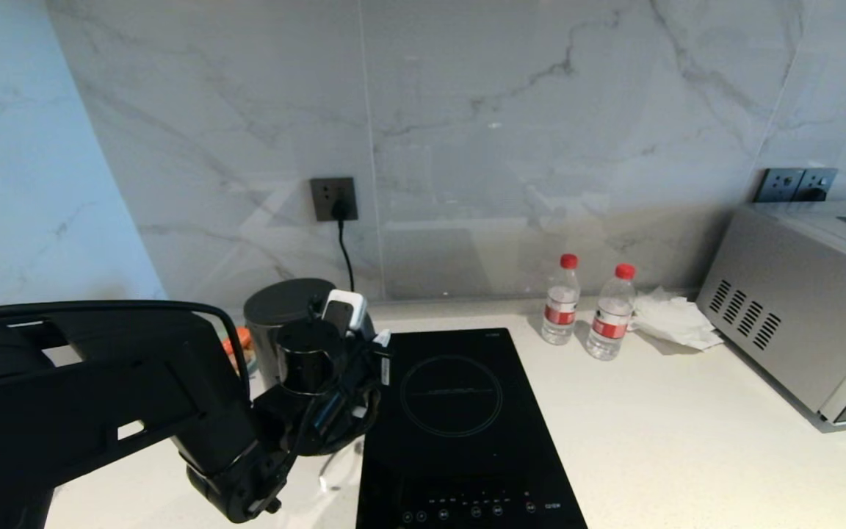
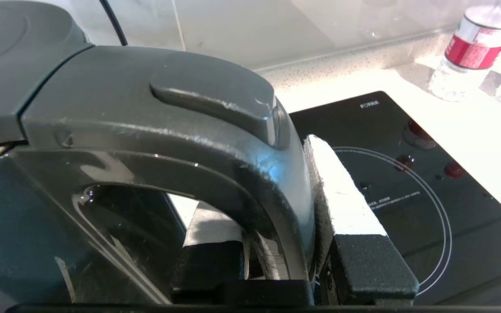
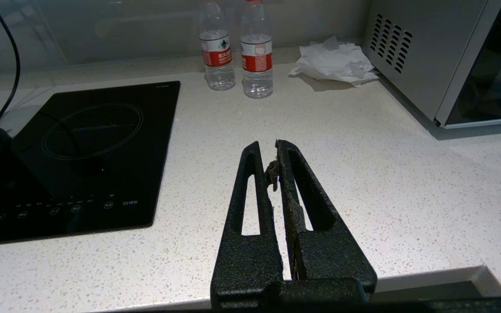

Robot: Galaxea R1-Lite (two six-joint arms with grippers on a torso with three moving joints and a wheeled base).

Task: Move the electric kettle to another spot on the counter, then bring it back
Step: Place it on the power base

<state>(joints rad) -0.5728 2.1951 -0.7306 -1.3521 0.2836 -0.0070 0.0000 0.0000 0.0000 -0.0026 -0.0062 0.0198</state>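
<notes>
1. The left gripper (image 2: 276, 243) has its fingers (image 2: 346, 200) closed around the loop handle (image 2: 215, 174) of the electric kettle (image 1: 280, 308): one white-padded finger lies against the handle's outer face, the other sits inside the loop.
2. The kettle stands at the left end of the surface (image 1: 658, 411), just left of the black induction hob (image 1: 460, 426). In the head view the left arm (image 1: 100, 404) covers much of the kettle's body, leaving mainly the lid and upper wall visible.
3. Beyond the left fingers lies the hob, and past it two water bottles (image 1: 561, 308) with red caps stand close together near the back wall.
4. Behind the kettle, a black cord runs up to a wall socket (image 1: 333, 198); something orange (image 1: 243, 339) shows beside the kettle's left flank, too hidden to identify.
5. The right gripper (image 3: 276, 174) appears only in its own wrist view, hovering above bare surface with its fingers closed on nothing.
6. Past the right fingers are the bottles, a crumpled white tissue (image 3: 333, 63) and a silver microwave oven (image 3: 442, 56) to the right.
7. Only the left wrist view shows the grip on the handle; only the head view shows the socket.
</notes>
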